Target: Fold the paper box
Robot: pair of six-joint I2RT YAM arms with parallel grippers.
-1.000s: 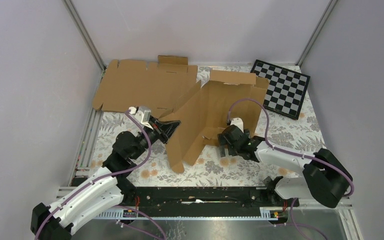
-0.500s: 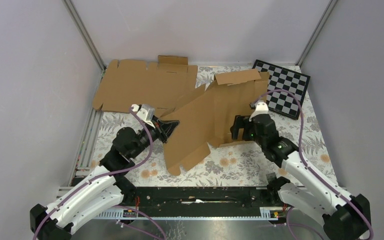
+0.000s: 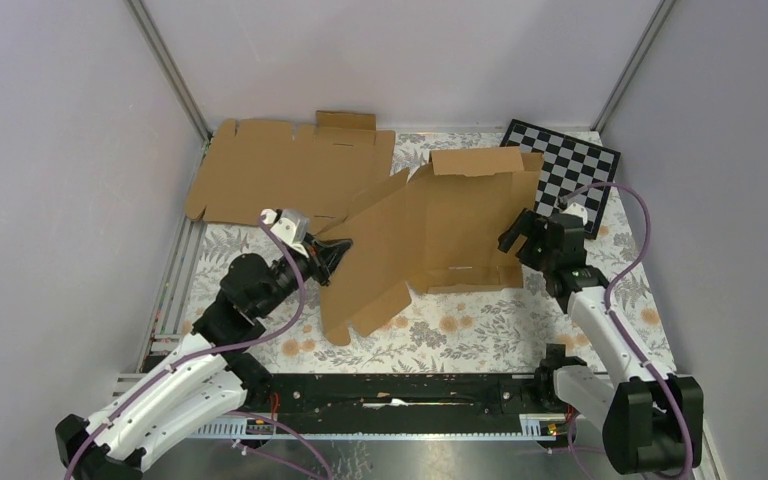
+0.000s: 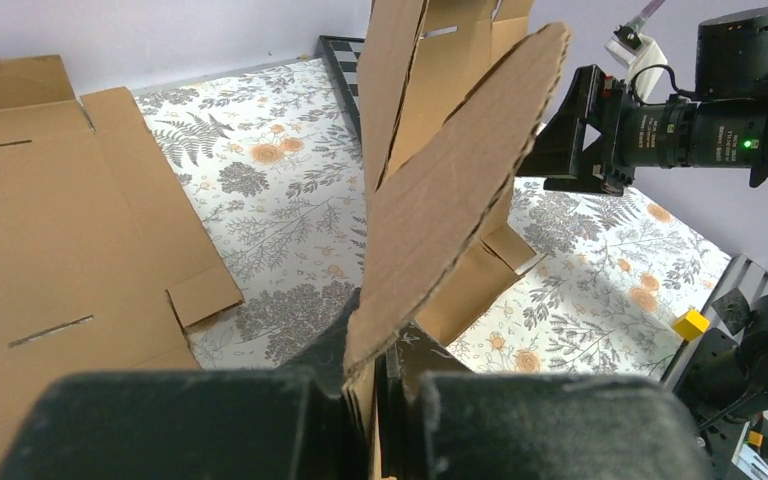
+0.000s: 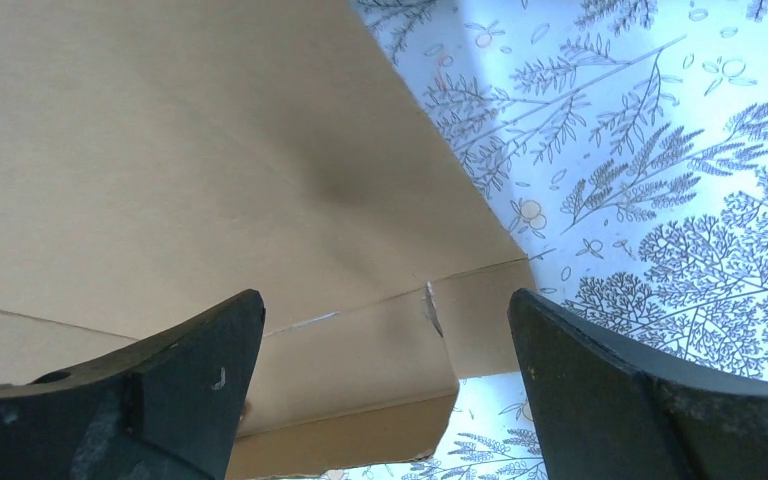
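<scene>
- Tabletop (image 3: pixel 480 325) is covered in a floral print, and everything is laid on it.
- Box (image 3: pixel 440 230), a die-cut sheet of plain brown corrugated cardboard with flaps and slots, is found mid-table. It is partly raised, with its long axis running left to right between the two arms.
- Sheet (image 3: pixel 280 170) of similar brown cardboard is laid flat at the far left, just behind the box.
- Checkerboard (image 3: pixel 575 175), black and white, is set at the far right, just beside the box.
- Left gripper (image 3: pixel 332 252) is pinched on the box's left flap, whose fluted edge is seen rising from between the fingers.
- Right gripper (image 3: pixel 518 232) is spread wide at the box's right edge, with nothing held. The box's corner flap lies straight ahead between its fingers, so this arm is judged nearer for that crease.
</scene>
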